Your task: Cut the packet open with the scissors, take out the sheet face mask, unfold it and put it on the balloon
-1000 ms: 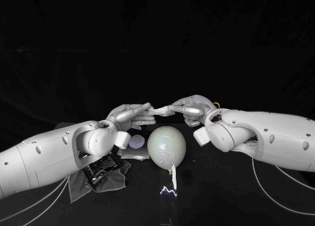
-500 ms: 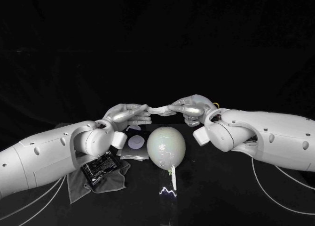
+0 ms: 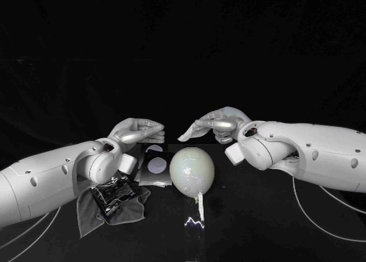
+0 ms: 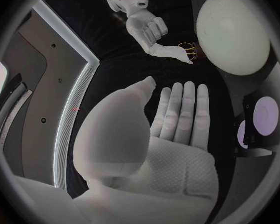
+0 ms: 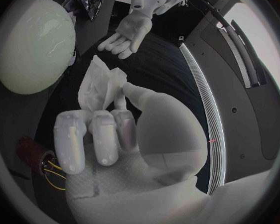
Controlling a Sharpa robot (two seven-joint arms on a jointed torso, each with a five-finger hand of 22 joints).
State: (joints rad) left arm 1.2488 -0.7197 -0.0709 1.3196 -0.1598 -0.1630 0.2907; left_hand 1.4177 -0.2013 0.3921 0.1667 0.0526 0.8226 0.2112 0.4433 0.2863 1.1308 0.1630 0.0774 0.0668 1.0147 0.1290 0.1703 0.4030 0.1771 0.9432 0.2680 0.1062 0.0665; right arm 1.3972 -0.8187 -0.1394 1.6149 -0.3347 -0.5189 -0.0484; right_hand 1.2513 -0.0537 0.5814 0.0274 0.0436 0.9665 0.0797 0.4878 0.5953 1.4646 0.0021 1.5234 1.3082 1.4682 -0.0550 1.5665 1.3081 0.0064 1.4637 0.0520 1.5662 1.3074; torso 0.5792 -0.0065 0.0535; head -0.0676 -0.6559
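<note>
Broadly, the black worktop [image 3: 261,224] carries everything. At its middle sits the pale, egg-shaped balloon [image 3: 193,169]. A grey cloth [image 3: 104,214] lies crumpled under the left arm, with a dark object on it that I cannot identify. The left robot hand [image 3: 138,131] hovers over the far-left side of the balloon, holding nothing, its fingers stretched out away from the thumb. The right robot hand [image 3: 218,123] hovers beyond the balloon. A dark packet [image 3: 155,165] printed with pale ovals lies just beside the balloon, toward the left arm. The crumpled white sheet face mask [image 3: 188,132] is pinched between the right robot hand's thumb and fingers, apart from the left robot hand.
</note>
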